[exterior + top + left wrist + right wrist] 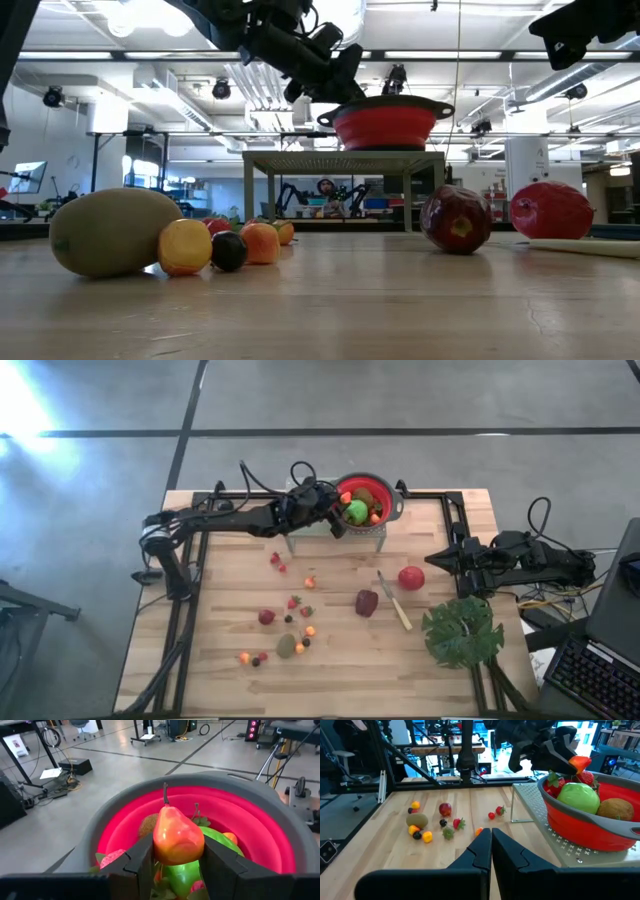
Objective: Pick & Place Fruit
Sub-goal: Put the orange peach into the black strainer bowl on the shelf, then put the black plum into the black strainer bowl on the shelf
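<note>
1. Overhead, my left gripper [340, 510] hovered at the near rim of the red bowl [388, 493], which sat on a small perforated stand [372, 536].
2. Its fingers [142, 862] were clamped on a small orange-red pear [176, 836], which stood upright between them, stem up, directly above the bowl's heaped contents.
3. Just beyond the fingertips, inside the bowl, lay a green apple [222, 842], a brown kiwi [148, 823] and strawberries.
4. My right gripper [441, 559] waited well off to the side with its fingers pressed together, holding nothing.
5. Many fruits were not yet collected: a red apple [411, 577], a dark maroon fruit [367, 602], a kiwi [287, 646] and small berries.
6. My judgement: released from here, the pear could bounce off the green apple and over the rim, because the bowl was heaped.
</note>
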Controlling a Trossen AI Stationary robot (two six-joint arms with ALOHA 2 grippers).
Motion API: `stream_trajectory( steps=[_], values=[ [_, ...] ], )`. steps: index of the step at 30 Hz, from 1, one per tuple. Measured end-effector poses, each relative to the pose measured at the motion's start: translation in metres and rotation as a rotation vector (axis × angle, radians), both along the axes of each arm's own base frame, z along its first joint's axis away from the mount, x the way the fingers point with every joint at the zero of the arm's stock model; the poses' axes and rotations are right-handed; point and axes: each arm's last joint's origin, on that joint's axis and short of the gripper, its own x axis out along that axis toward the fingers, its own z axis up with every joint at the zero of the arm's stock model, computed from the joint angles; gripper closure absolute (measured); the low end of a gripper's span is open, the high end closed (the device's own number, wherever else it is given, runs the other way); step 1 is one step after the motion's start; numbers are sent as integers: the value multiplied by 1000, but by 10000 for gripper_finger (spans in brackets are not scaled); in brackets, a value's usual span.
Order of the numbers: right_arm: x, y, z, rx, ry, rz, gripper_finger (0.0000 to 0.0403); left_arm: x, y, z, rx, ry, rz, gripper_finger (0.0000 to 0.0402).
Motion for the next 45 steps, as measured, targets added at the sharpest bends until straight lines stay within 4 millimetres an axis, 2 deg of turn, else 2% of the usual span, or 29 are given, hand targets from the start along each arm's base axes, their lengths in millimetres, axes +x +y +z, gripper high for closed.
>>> stream_trajectory(
  steps=[7,16,19,31,37,45],
  values=[
    [0,0,0,0,0,0,394,0,0,0,-14,-7,3,248],
    [0,0,0,0,0,0,394,0,-1,-2,-24,10,-23,149],
    [0,0,0,0,0,0,394,0,-1,-2,-14,23,-42,132],
    [0,0,0,0,0,0,394,-4,-3,6,6,12,-45,128],
    [0,0,0,0,0,0,394,-15,-5,19,16,4,-12,128],
    [0,0,0,0,0,0,394,-35,-7,33,29,69,115,128]
  ],
)
